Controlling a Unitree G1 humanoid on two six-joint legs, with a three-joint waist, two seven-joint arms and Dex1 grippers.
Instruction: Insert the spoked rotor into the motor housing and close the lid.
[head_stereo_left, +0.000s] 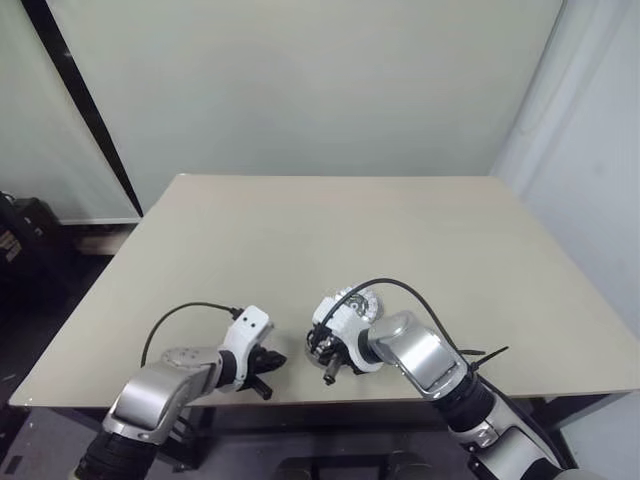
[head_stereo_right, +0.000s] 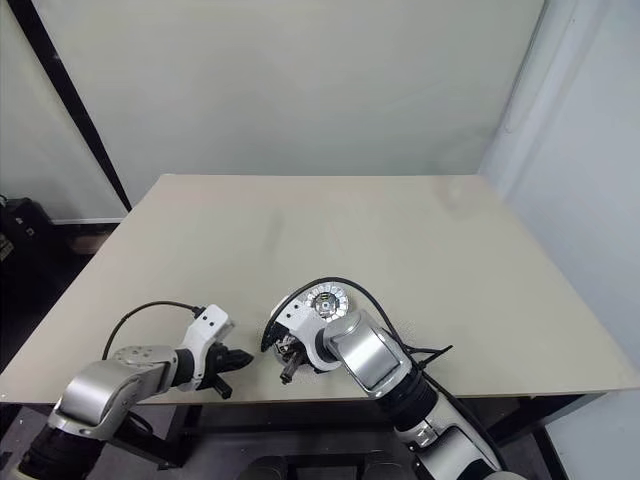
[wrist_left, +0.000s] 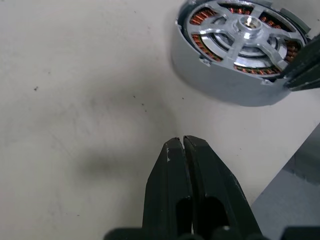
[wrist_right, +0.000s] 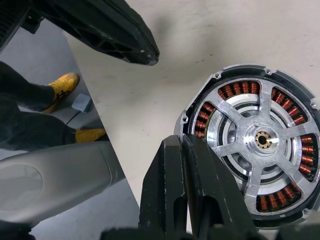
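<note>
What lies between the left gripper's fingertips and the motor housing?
Nothing: in the left wrist view, bare table separates the left gripper from the motor housing.

Lighting was pretty even and soft overall, no harsh glare on the table. Far wall looked evenly lit, while the floor off to the left sat dark. Close up, soft blurry shadows fell on the tabletop, and the spoked rotor caught bright highlights. Wrist shots were sharp enough.

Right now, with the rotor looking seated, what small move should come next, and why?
Probably draw the shut right gripper back from the motor housing edge. The spoked rotor already sits over the copper coils, and the lid lies on the table just behind the housing.
</note>
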